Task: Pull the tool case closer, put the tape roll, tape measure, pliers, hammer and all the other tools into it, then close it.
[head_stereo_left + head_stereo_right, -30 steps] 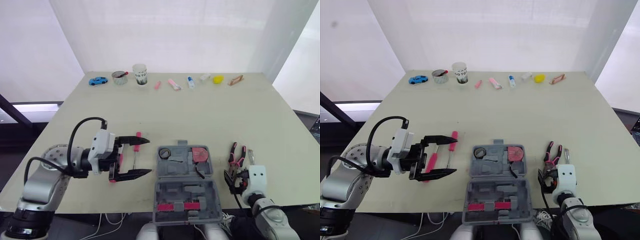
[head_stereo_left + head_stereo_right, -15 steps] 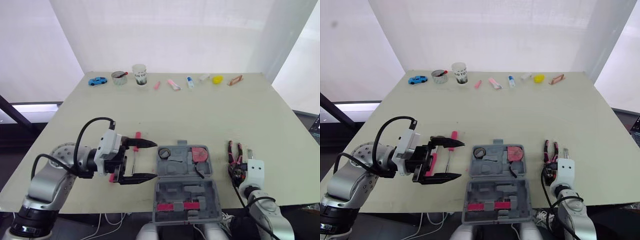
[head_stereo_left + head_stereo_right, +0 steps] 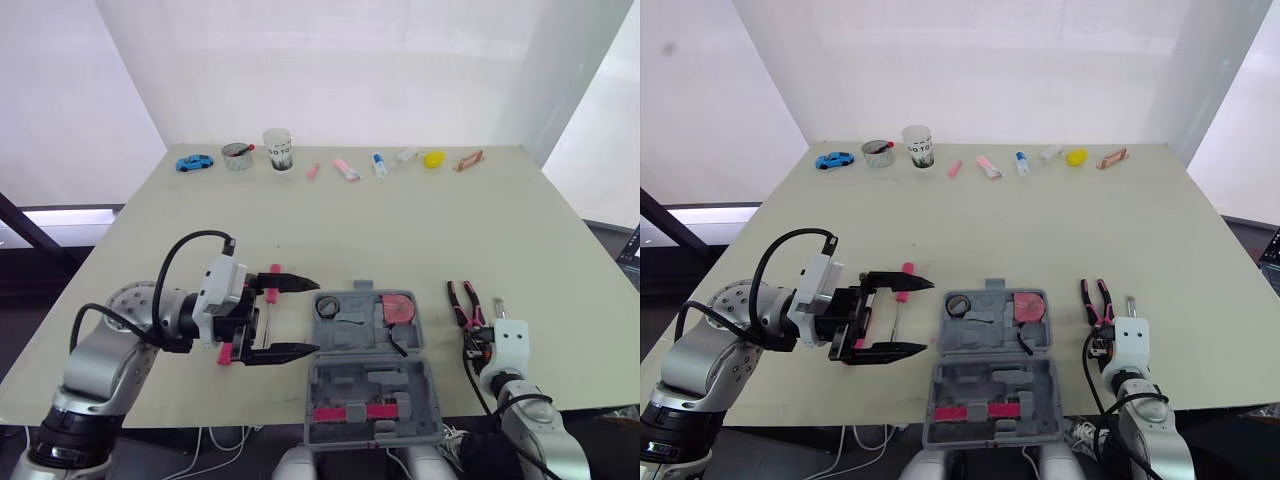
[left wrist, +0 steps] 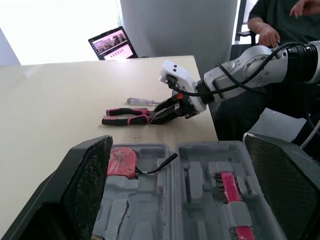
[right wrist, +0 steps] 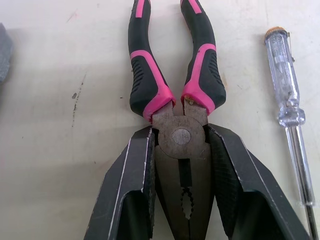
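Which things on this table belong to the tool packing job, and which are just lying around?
Job: tool case, pliers, clear screwdriver, pink screwdriver.
Lying about, along the far edge: toy car, tin, cup, yellow piece.

The grey tool case (image 3: pixel 365 385) lies open at the counter's (image 3: pixel 420 220) near edge. A red tape measure (image 3: pixel 401 306) and a dark tape roll (image 3: pixel 328 306) sit in its far half. To its right, pink-and-black pliers (image 5: pixel 175 95) lie flat, their steel head pinched by the right claw (image 5: pixel 181 131). A clear-handled screwdriver (image 5: pixel 287 75) lies just beside them.
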`<state>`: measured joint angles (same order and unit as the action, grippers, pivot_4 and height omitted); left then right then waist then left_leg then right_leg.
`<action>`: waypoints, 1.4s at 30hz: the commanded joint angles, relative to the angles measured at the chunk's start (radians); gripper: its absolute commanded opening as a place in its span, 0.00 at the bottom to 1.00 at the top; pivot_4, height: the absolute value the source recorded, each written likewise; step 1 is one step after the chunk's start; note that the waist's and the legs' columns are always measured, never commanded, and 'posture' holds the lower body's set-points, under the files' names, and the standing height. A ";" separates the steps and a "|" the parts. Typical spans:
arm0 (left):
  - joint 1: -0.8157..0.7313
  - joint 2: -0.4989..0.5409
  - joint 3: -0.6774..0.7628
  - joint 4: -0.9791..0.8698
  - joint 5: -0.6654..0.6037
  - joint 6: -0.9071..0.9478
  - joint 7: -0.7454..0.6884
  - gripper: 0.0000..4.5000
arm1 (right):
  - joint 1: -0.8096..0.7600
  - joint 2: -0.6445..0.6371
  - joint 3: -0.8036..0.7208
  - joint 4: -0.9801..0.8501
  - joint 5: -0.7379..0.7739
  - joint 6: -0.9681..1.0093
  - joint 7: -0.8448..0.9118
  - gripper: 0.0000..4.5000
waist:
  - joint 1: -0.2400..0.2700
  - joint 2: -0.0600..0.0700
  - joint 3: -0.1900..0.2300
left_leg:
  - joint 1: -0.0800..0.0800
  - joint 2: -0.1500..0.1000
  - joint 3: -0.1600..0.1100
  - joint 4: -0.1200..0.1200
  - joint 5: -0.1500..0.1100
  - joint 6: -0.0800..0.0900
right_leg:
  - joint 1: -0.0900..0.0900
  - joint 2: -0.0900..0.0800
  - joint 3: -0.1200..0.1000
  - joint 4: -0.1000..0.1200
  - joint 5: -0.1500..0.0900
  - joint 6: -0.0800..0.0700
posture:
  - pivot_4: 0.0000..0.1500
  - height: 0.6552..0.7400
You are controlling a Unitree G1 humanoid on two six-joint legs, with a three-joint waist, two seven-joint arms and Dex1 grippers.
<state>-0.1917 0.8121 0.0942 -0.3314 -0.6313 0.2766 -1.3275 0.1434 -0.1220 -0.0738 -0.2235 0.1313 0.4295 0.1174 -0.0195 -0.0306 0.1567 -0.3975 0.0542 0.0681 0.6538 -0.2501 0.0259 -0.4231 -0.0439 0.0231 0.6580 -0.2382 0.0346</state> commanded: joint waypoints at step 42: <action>0.061 0.225 0.110 0.320 -0.007 -0.136 -0.287 1.00 | -0.777 -0.481 0.637 0.167 -0.158 -0.004 0.991 0.22 | 0.005 0.000 0.002 | -0.005 0.003 0.002 0.002 0.000 0.000 | -0.008 0.005 0.003 0.003 0.002 0.002 | 1.00 1.00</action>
<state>-0.1342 1.0161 0.1749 -0.0077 -0.6235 0.1509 -1.5546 -0.6146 -0.6104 0.5626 -0.0395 -0.0152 0.4501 1.1058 -0.0149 -0.0309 0.1589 -0.4027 0.0572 0.0705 0.6555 -0.2501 0.0261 -0.4312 -0.0384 0.0261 0.6619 -0.2365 0.0361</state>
